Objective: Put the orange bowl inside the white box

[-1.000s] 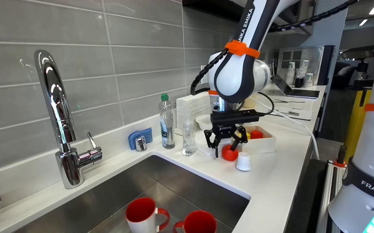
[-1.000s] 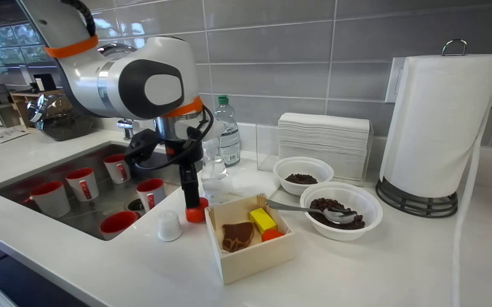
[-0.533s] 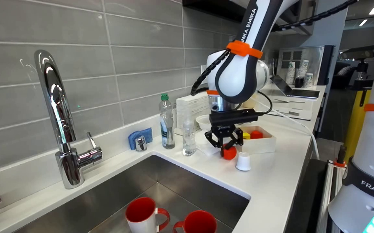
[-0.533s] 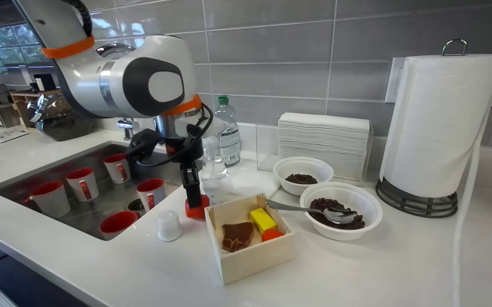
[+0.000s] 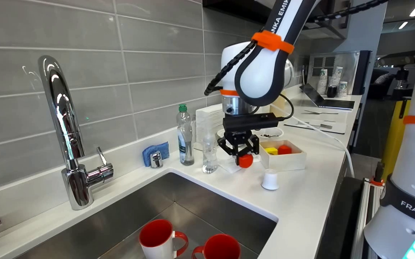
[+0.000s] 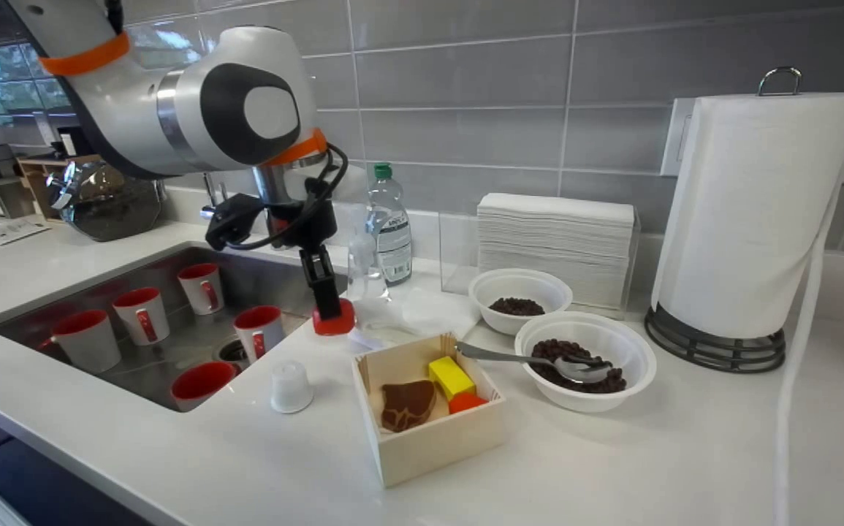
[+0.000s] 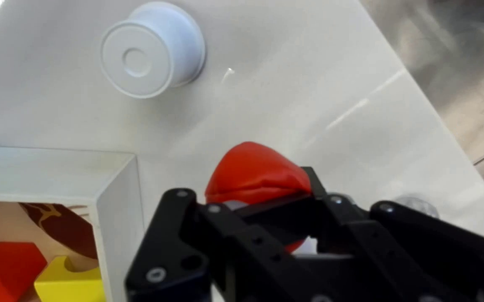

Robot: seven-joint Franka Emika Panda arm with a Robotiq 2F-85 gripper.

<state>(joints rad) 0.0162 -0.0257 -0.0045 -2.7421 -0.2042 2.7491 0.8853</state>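
Observation:
The orange bowl (image 7: 250, 170) is pinched at one side in my gripper (image 7: 309, 193), and its round red-orange outside faces the wrist camera. In both exterior views the bowl (image 6: 337, 318) hangs tilted, apparently just over the counter, with the shut fingers (image 6: 327, 296) on its edge. Part of the bowl is hidden behind the fingers in the wrist view. The white box (image 6: 451, 447), low and open-topped, stands beside it on the counter. Inside lie a brown steak-shaped piece, a yellow block and a red-orange piece. In an exterior view the gripper (image 5: 240, 159) is left of the box (image 5: 287, 162).
An upturned white cup (image 6: 291, 387) stands near the box. A spoon (image 6: 538, 360) reaches from a white bowl (image 6: 637, 365) to the box's rim. Clear bottles (image 5: 185, 140) stand by the wall; the sink (image 5: 207, 201) holds several red-and-white mugs.
The gripper has shut on the orange bowl, then risen with it, shifting slightly toward the wall and away from the white cup. The white box has not moved.

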